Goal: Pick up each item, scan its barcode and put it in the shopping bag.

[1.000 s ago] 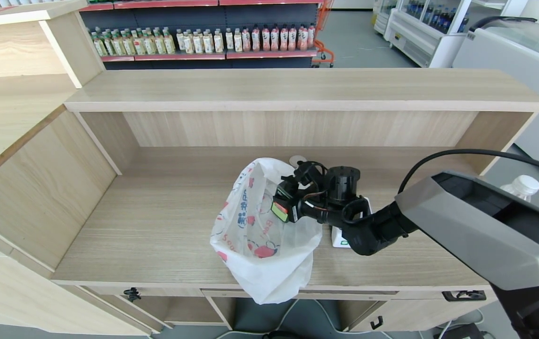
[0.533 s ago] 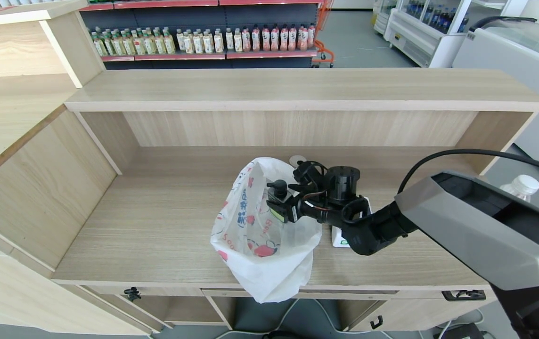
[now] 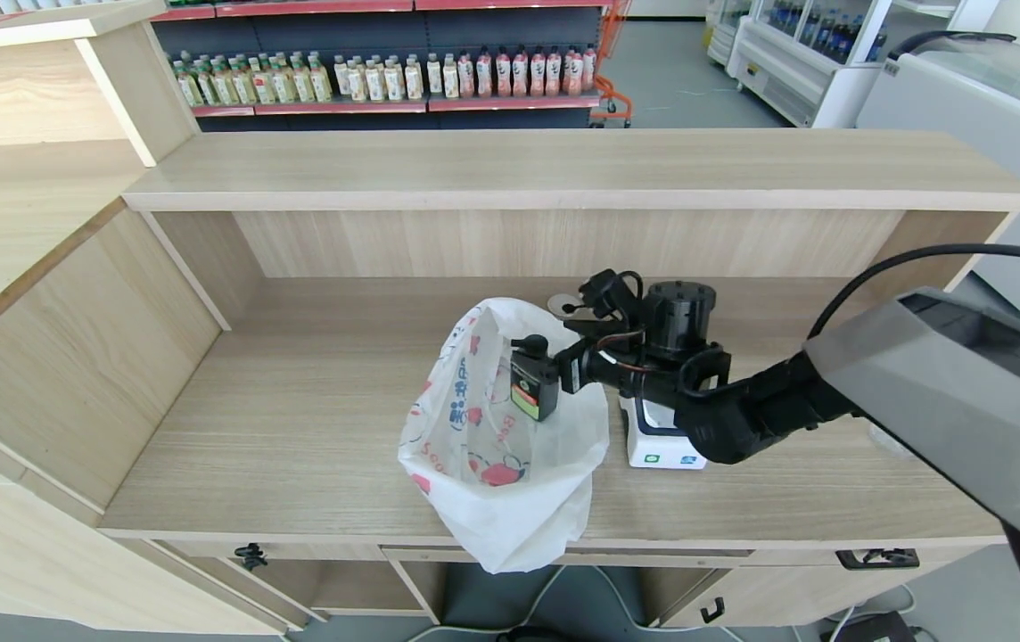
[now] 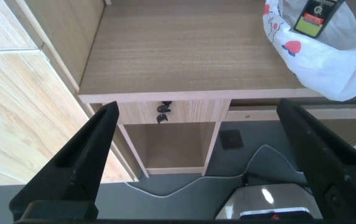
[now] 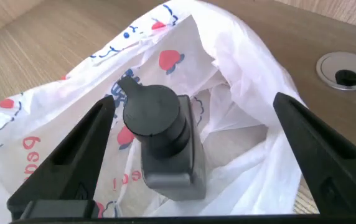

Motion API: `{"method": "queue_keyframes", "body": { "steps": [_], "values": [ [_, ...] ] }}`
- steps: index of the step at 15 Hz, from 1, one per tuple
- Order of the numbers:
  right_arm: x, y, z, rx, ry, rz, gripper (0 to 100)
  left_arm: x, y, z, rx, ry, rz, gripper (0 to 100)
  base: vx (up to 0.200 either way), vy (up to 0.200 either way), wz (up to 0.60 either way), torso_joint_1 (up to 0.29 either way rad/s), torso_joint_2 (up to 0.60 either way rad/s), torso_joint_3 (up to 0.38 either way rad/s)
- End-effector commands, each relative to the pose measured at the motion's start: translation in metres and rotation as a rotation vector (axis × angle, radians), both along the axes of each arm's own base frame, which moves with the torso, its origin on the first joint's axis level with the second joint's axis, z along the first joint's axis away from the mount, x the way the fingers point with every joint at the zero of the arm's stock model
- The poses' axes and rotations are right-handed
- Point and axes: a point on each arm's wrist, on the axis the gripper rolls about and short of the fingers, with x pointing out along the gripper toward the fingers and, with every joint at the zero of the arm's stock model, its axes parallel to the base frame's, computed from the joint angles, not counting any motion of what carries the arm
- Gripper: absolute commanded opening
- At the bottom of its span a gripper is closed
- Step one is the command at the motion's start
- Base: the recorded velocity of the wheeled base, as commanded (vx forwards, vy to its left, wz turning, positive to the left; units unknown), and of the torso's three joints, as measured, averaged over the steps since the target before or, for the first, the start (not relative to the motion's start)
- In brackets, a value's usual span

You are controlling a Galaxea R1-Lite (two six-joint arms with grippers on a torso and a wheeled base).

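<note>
The left tool (image 4: 198, 107) hangs off the desk's (image 3: 296, 428) front edge, its fingers spread wide with nothing between them. In the lower centre of the head view, the white shopping bag (image 3: 483, 481) slumps over that front edge with its mouth open upward. Inside the mouth stands a black pump bottle (image 3: 525, 392). Its long axis is nearly upright, cap on top, spout turned toward frame left, and its green-and-red label faces the camera. The right tool (image 5: 193, 104) sits over the bag at frame centre, spread wide. The bottle is between its fingers (image 5: 66, 162) and touches neither. A white scanner (image 3: 663, 439) stands just right of the bag. Farther back is a round cable grommet (image 3: 562, 304).
</note>
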Motion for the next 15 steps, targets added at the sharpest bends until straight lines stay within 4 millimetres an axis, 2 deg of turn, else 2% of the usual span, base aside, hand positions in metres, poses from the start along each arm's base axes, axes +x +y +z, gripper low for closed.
{"method": "queue_keyframes", "body": {
  "steps": [1,3,4,5,6,9,10,12,15],
  "values": [
    [-0.021,-0.02,0.043,0.049,-0.027,-0.02,100,0.0,0.0,0.0,0.0,0.0,-0.001,100,0.0,0.0,0.0,0.0,0.0,0.0],
    [-0.041,-0.039,0.066,0.084,-0.022,-0.041,100,0.0,0.0,0.0,0.0,0.0,0.0,100,0.0,0.0,0.0,0.0,0.0,0.0],
    [-0.061,-0.06,0.082,0.099,-0.025,-0.069,100,0.0,0.0,0.0,0.0,0.0,0.0,100,0.0,0.0,0.0,0.0,0.0,0.0],
    [-0.068,-0.068,0.087,0.1,-0.026,-0.081,100,0.0,0.0,0.0,0.0,0.0,0.0,100,0.0,0.0,0.0,0.0,0.0,0.0],
    [-0.097,-0.097,0.097,0.091,-0.024,-0.135,100,0.0,0.0,0.0,0.0,0.0,0.0,100,0.0,0.0,0.0,0.0,0.0,0.0],
    [-0.149,-0.144,0.109,0.067,-0.06,-0.305,100,0.0,0.0,0.0,0.0,0.0,0.0,100,0.0,0.0,0.0,0.0,0.0,0.0],
    [-0.185,-0.167,0.113,0.028,-0.068,-0.445,100,0.0,0.0,0.0,0.0,0.0,0.0,100,0.0,0.0,0.0,0.0,0.0,0.0],
    [-0.22,-0.186,0.112,-0.045,-0.022,-0.607,100,0.0,0.0,0.0,0.0,0.001,0.0,100,0.0,0.0,0.0,0.0,0.0,0.0],
    [-0.241,-0.2,0.111,-0.082,0.044,-0.703,100,0.0,0.0,0.0,0.0,0.0,0.0,100,0.0,0.0,0.0,0.0,0.0,0.0]
  ]
}}
